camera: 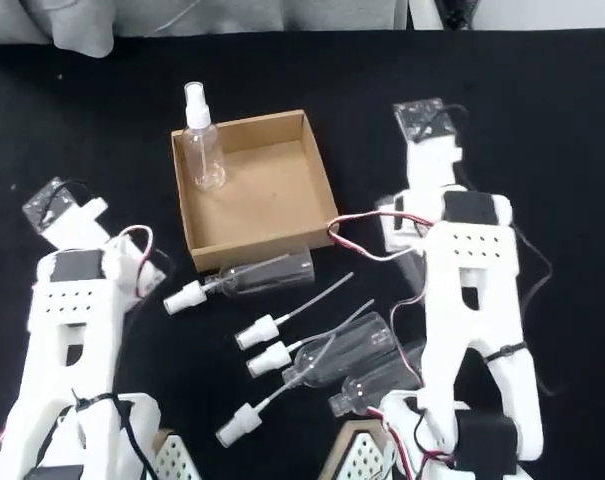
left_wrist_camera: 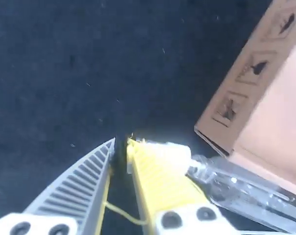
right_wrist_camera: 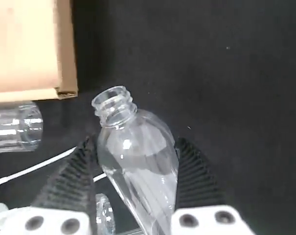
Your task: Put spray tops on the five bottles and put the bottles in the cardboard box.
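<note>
The cardboard box (camera: 267,195) holds one capped bottle (camera: 202,145) against its far left corner. A second capped bottle (camera: 257,277) lies just in front of the box; its white spray top (left_wrist_camera: 162,149) sits beside my left gripper (left_wrist_camera: 119,147), which is shut and empty. My right gripper (right_wrist_camera: 135,171) is shut on an uncapped clear bottle (right_wrist_camera: 138,156), neck pointing toward the box corner (right_wrist_camera: 64,73). Two more uncapped bottles (camera: 347,350) (camera: 377,385) lie by the right arm. Three loose spray tops (camera: 257,330) (camera: 269,357) (camera: 239,425) lie between the arms.
The table is covered in black cloth (camera: 542,120). The left arm (camera: 77,300) stands left of the box, the right arm (camera: 467,270) to its right. Red and white cables (camera: 357,235) loop near the box's right corner.
</note>
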`<state>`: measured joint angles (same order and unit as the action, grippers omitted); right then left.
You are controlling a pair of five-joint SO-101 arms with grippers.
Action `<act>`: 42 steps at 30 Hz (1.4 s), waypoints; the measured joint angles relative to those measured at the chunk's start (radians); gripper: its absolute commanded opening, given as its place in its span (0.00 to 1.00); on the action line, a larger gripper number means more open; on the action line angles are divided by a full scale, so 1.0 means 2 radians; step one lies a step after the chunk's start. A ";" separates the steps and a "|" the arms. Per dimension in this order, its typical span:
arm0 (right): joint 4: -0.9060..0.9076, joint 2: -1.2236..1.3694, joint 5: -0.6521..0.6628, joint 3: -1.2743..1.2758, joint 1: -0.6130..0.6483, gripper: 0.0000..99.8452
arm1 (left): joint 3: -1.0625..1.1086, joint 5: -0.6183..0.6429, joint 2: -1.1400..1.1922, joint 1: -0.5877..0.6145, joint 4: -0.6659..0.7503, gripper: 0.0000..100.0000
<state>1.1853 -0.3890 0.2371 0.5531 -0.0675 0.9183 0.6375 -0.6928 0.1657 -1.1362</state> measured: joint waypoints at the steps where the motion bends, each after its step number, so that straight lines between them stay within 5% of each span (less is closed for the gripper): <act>1: -0.002 0.000 0.000 0.005 -0.002 0.02 | 0.000 0.011 0.000 -0.008 -0.002 0.03; 17: -0.005 0.000 0.001 0.021 -0.020 0.02 | 0.000 0.144 0.000 -0.058 -0.003 0.03; 24: -0.005 0.000 0.001 0.029 -0.020 0.02 | 0.000 0.158 0.000 -0.100 0.005 0.24; 32: -0.005 0.000 0.001 0.030 -0.020 0.02 | 0.018 0.175 0.000 -0.127 0.035 0.15; 42: -0.005 0.000 0.001 0.035 -0.020 0.02 | 0.054 0.175 0.000 -0.127 0.077 0.15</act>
<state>1.1761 -0.3890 0.2386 0.6222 -0.1074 1.0257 0.9874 -0.6928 -0.0875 -0.9812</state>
